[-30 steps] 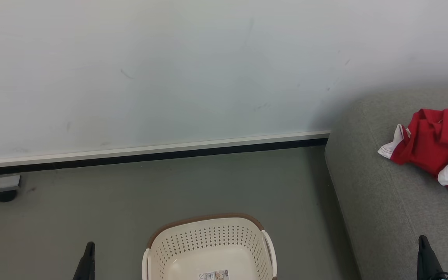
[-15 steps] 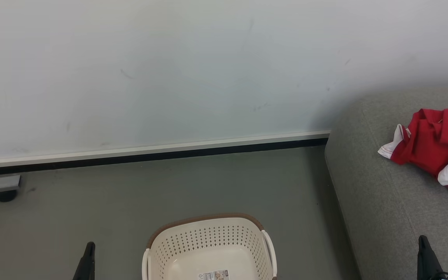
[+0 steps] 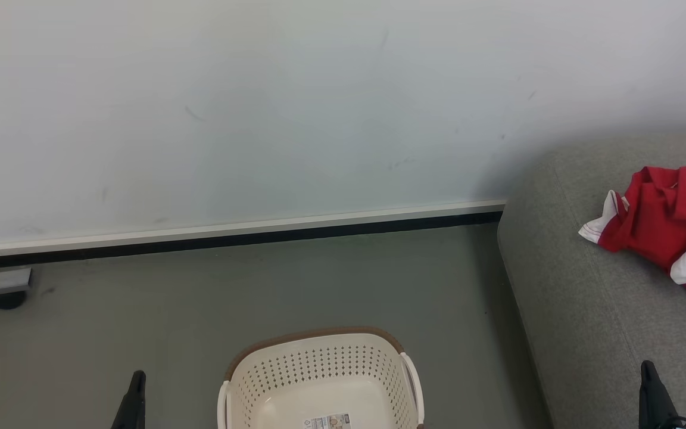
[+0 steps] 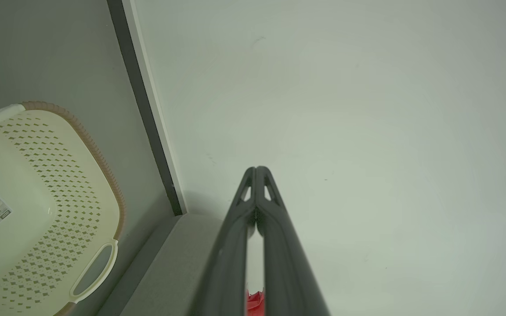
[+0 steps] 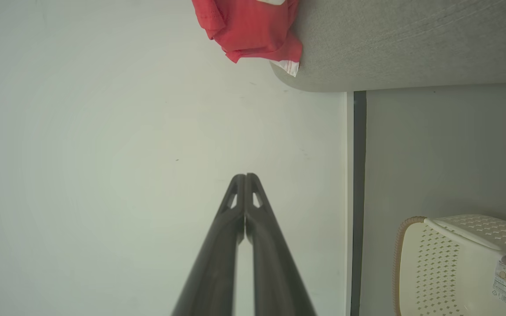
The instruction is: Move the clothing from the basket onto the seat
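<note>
Cream-white perforated plastic laundry basket with brown rim [image 3: 319, 364] stands on the grey floor [image 3: 140, 310], empty apart from a label on its bottom. Red-and-white sports clothing [image 3: 658, 226] lies crumpled on the big grey fabric sofa seat [image 3: 581, 310], well apart from the basket. Left pincer [image 4: 256, 169] and right pincer [image 5: 245, 176] are both clenched on nothing, held low either side of the basket. Task looks done, so the arms are likely at rest.

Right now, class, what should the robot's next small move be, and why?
Probably no new grasp, just park the arms: the basket shows nothing inside but a label, the clothing lies on the seat, and the left gripper and right gripper are shut on nothing.
</note>
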Robot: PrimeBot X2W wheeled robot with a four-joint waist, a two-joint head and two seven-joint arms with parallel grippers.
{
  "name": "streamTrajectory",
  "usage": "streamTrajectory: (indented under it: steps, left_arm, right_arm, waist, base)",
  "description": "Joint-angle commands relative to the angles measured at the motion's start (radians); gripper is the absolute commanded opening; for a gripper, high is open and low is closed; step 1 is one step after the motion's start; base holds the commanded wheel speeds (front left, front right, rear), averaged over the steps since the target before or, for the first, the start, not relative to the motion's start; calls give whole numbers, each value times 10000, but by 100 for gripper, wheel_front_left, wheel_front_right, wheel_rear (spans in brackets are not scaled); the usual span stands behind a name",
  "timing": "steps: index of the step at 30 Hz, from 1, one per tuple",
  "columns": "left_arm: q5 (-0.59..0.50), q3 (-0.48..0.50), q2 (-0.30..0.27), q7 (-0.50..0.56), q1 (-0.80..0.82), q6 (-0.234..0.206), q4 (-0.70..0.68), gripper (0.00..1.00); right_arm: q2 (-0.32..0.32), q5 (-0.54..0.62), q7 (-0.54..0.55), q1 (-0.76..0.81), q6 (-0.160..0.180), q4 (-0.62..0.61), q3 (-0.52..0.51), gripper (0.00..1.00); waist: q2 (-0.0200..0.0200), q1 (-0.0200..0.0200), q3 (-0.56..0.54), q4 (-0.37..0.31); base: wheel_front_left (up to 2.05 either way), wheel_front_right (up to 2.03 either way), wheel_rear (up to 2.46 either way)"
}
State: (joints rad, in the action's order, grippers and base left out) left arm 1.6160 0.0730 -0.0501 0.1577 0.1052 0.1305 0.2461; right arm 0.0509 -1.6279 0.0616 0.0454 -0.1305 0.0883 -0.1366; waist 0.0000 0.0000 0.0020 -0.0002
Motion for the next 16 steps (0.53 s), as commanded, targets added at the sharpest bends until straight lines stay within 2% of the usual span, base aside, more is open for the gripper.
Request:
streamTrajectory:
  steps: [1,16]
  left_arm:
    - [27,24,6,39,75,30,-26,0]
    - [28,24,6,39,75,30,-27,0]
  right_arm:
    - [-20,-64,19,57,-4,-3,1,0]
    - [-20,-64,17,57,-4,-3,0,0]
  waist:
    - [0,0,0,0]
    - [0,0,0,0]
  base:
    - [0,0,0]
    - [0,0,0]
